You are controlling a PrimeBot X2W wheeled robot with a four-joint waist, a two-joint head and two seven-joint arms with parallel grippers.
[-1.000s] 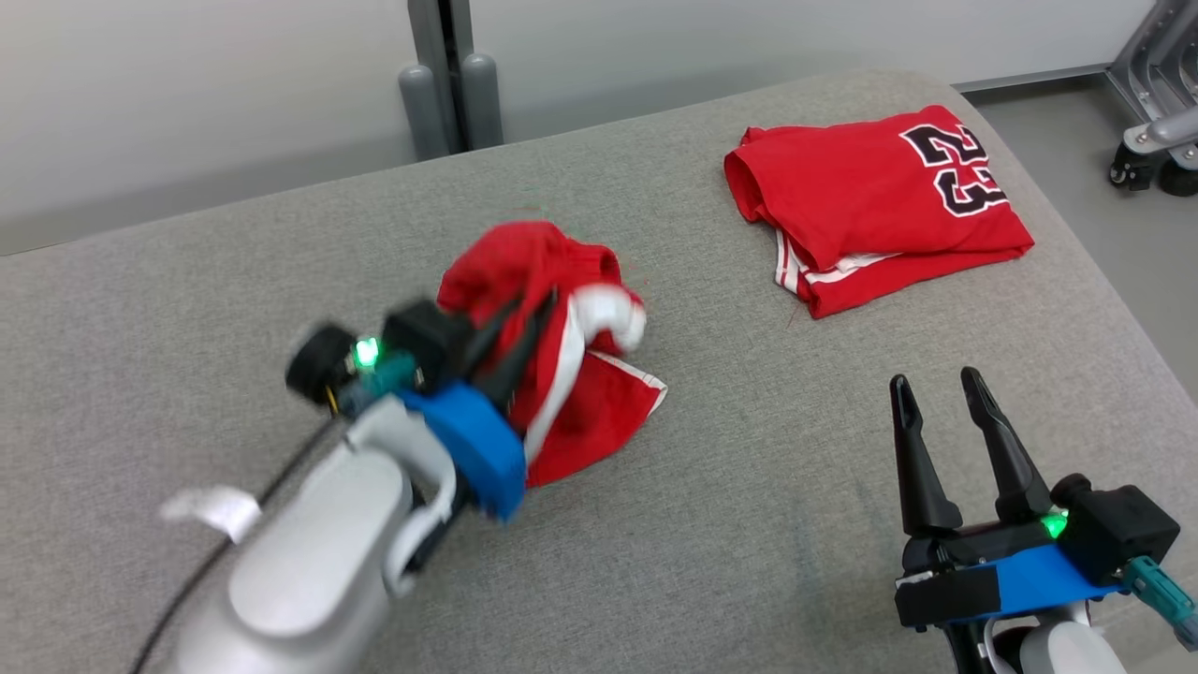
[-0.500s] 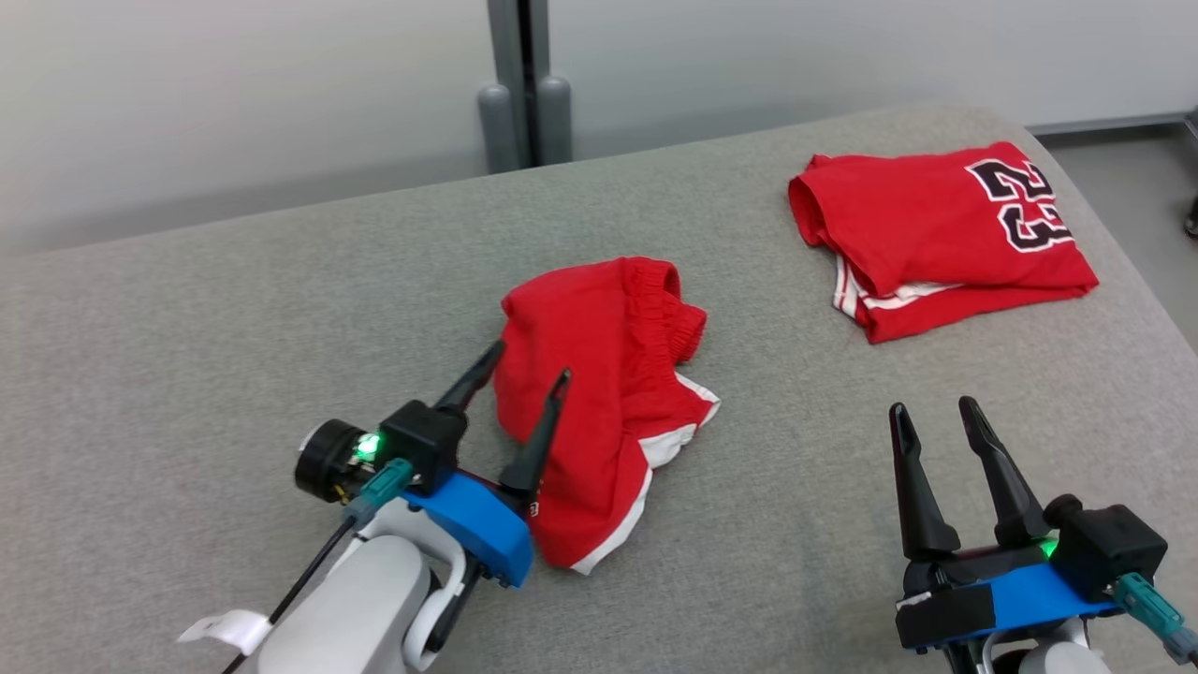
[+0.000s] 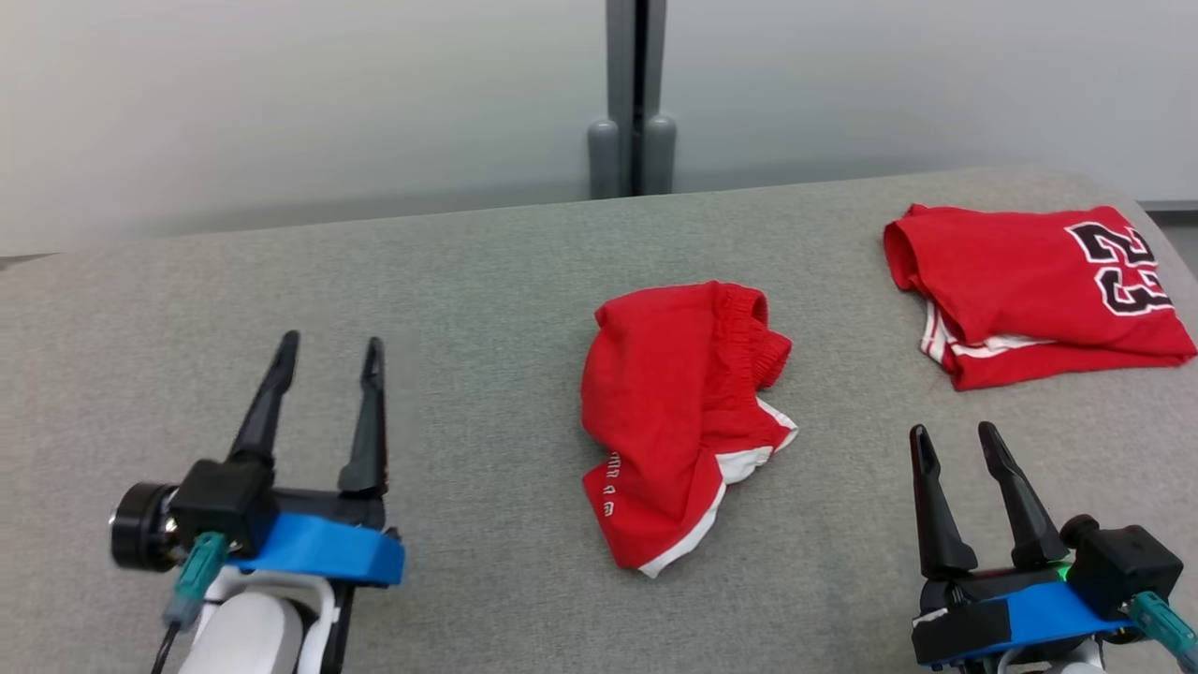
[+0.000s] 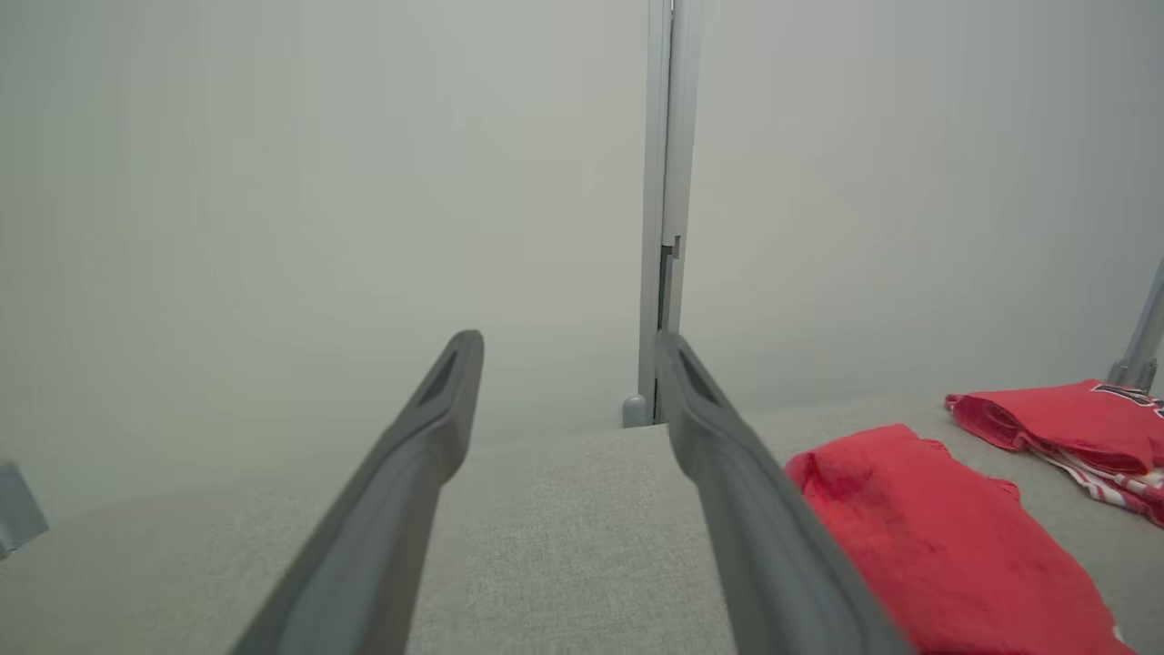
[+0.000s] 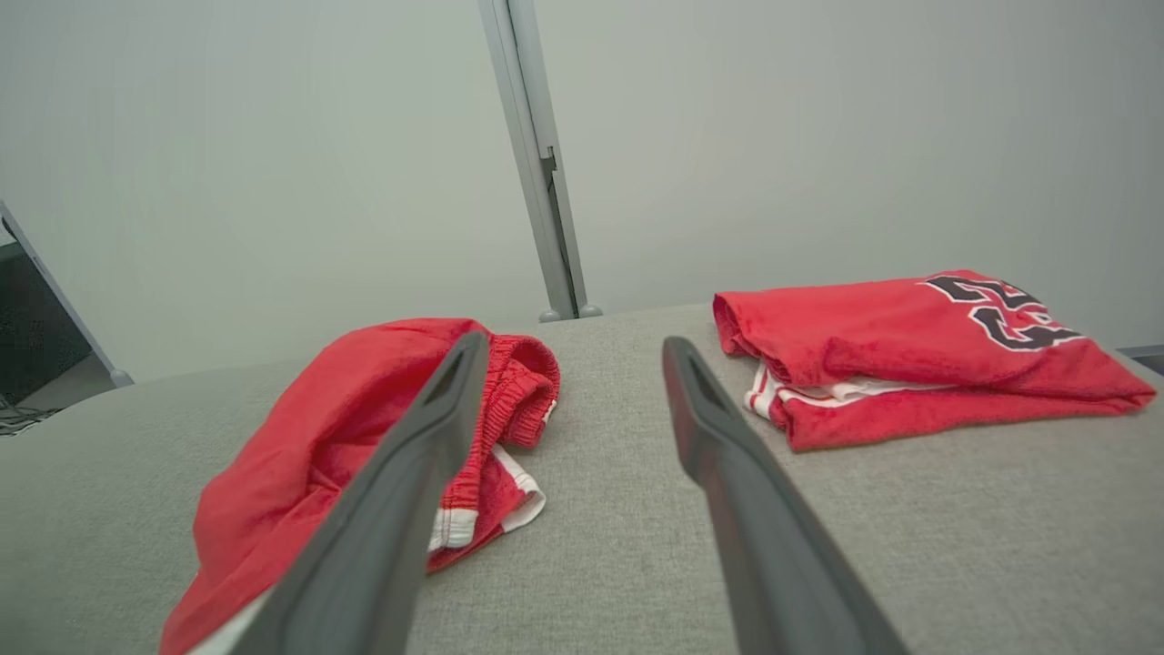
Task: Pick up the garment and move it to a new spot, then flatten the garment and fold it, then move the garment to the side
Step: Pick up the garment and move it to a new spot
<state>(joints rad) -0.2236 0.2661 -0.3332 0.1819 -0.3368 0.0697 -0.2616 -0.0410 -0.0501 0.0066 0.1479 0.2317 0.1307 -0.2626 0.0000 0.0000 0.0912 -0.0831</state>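
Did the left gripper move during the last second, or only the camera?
Yes. Against the folded jersey, the left gripper went leftward, away from the red shorts, and stands open.

Left pincer (image 3: 328, 351) open, empty; right pincer (image 3: 955, 440) likewise.

1. Small white print near the lower hem of the shorts (image 3: 674, 412) is too small to read
2. Right of the shorts, the folded jersey (image 4: 1055, 423) is cut off by the left wrist view's right edge
3. A finger (image 5: 391, 509) of the right gripper (image 5: 573, 344) covers the shorts' middle
4. A finger (image 4: 755, 528) of the left gripper (image 4: 568, 338) hides the shorts' near left edge, and that view's bottom edge cuts them off
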